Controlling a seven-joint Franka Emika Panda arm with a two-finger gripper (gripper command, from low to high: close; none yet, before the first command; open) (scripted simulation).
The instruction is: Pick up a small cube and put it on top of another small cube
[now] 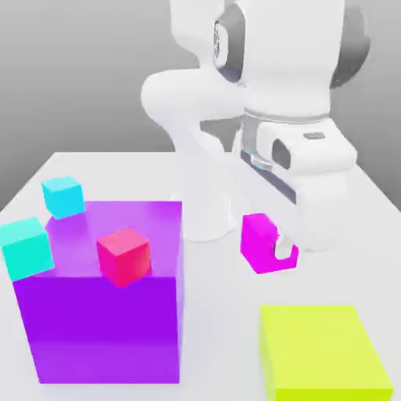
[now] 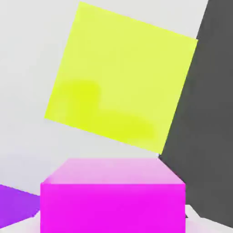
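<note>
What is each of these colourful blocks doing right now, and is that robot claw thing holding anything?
tool: shut on the magenta cube
magenta cube: held in the tool
red-pink cube: resting on the purple block
purple block: sitting on the table
two cyan cubes: resting on the purple block
yellow-green block: flat on the table

1. We see the small cube (image 1: 261, 244) as a plain magenta block with flat faces and sharp edges.
2. We find it turned slightly askew, to the exterior view's right of centre.
3. Close up, its (image 2: 113, 200) top face looks paler than its front.
</note>
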